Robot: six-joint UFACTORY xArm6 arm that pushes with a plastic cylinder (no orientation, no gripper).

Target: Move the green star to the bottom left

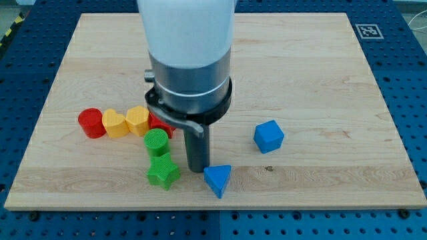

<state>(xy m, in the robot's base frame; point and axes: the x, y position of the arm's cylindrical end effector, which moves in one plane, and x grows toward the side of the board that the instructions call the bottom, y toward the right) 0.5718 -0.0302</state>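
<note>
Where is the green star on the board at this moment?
The green star lies near the board's bottom edge, left of centre, just below the green cylinder; my tip stands close at its right.

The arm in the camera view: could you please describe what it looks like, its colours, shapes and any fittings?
The arm is a wide white cylinder ending in a grey metal band above a black ring. A thin silvery bracket or clip curves across the ring's front. Below it hangs a straight dark rod; my tip is its blunt lower end. No cables or markings are visible.
</note>
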